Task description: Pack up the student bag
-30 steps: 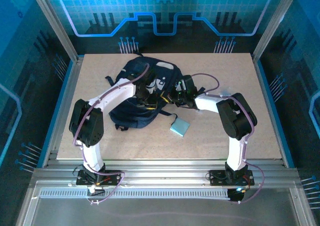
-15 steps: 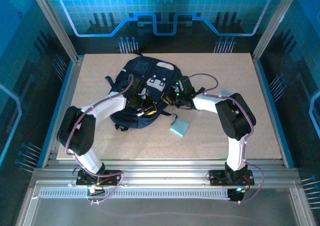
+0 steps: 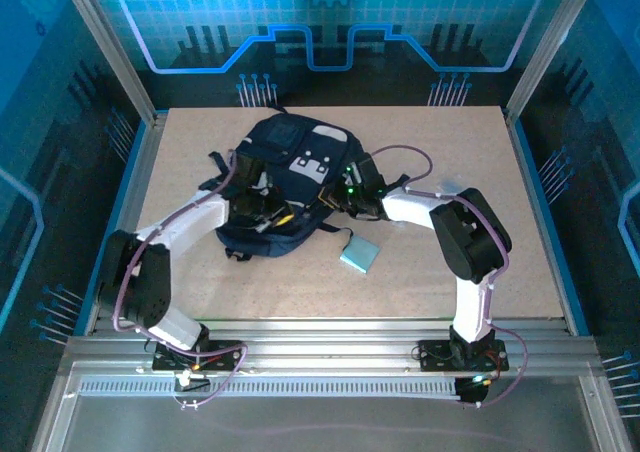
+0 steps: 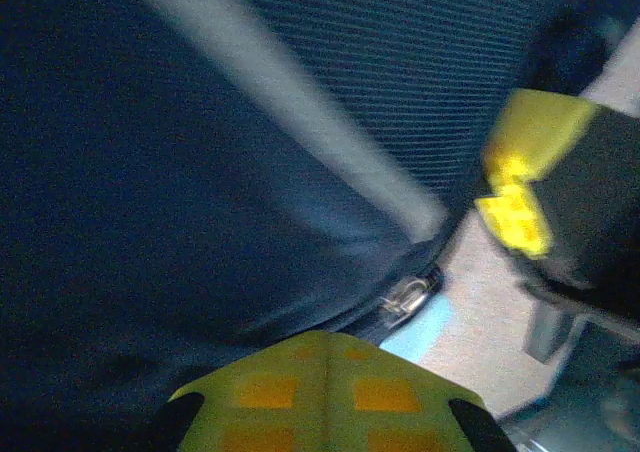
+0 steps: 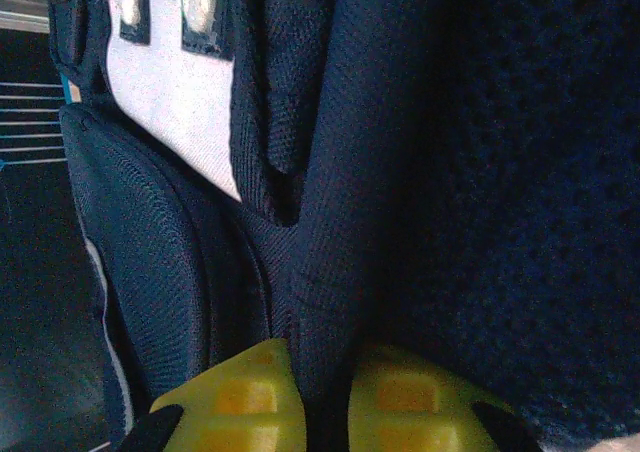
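Bag point(image 3: 293, 140) lies mid-surface point(image 3: 450, 267), contents hidden; right fingers point(image 5: 240, 392) grasp a fabric fold; left fingers point(image 4: 270, 397) clenched together against it; blue book point(image 3: 360, 253) just beside; blue-lit enclosure.

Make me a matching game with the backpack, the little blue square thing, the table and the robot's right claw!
Things:
1. student bag
2. small flat book
3. right gripper
4. table

Colours and states:
A. sandy beige
B. pinching a fold of navy fabric
C. dark navy with pale patches
D. light blue

Pairs: 1-C, 2-D, 3-B, 4-A
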Robot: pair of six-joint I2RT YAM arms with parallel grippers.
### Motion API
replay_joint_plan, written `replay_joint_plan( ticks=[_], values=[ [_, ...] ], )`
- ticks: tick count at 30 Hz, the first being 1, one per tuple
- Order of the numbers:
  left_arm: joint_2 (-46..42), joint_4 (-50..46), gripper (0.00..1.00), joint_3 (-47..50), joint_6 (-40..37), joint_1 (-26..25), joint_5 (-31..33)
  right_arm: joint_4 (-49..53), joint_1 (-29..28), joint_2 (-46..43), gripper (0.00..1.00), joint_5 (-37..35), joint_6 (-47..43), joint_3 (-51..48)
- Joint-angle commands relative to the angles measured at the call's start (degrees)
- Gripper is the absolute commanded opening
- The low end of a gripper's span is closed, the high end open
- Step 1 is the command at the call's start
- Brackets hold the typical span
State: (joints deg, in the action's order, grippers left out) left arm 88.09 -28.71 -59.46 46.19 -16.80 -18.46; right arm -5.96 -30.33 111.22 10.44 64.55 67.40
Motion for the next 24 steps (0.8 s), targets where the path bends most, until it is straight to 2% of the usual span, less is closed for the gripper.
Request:
replay_joint_plan(
  ticks=[1, 9, 12, 13, 14, 17, 19, 20, 24],
  values=[
    [-1.3, -17.6, 0.00, 0.1, -5.8, 1.9, 2.6, -0.3, 4.1, -1.1, 0.00, -11.9, -1.8, 1.6],
    [0.1, -13.6, 0.00, -0.4, -5.5, 1.1, 0.0, -0.1, 3.6, -1.1, 0.00, -10.5, -3.2, 3.1],
    [0.4, -11.6, 0.00, -0.8, -6.1, 0.8, -2.0, -0.3, 4.0, -0.7, 0.00, -8.0, -4.9, 4.0],
    [0.3, -11.0, 0.05, -1.7, -6.8, 0.5, -2.0, 1.1, 4.3, -0.7, 0.00, -6.8, -6.3, 4.9],
    [0.4, -11.3, 0.20, -3.2, -7.7, 0.0, -0.8, 3.1, 4.5, -1.1, 0.05, -6.1, -7.6, 5.7],
    [0.8, -10.7, 0.50, -6.8, -9.2, -0.8, 2.4, 8.3, 5.3, -3.6, 0.21, -5.0, -13.1, 6.6],
    [1.4, -8.5, 0.61, -8.3, -8.9, -0.8, 3.0, 13.4, 5.7, -5.2, 0.32, -4.1, -17.6, 7.9],
    [2.0, -7.5, 0.63, -9.0, -8.8, -0.8, 3.6, 16.6, 5.7, -6.0, 0.37, -4.3, -20.3, 8.7],
    [4.7, -3.7, 0.71, -9.9, -7.5, -0.8, 6.3, 24.9, 5.2, -9.5, 0.44, -4.6, -28.7, 9.1]
  ],
)
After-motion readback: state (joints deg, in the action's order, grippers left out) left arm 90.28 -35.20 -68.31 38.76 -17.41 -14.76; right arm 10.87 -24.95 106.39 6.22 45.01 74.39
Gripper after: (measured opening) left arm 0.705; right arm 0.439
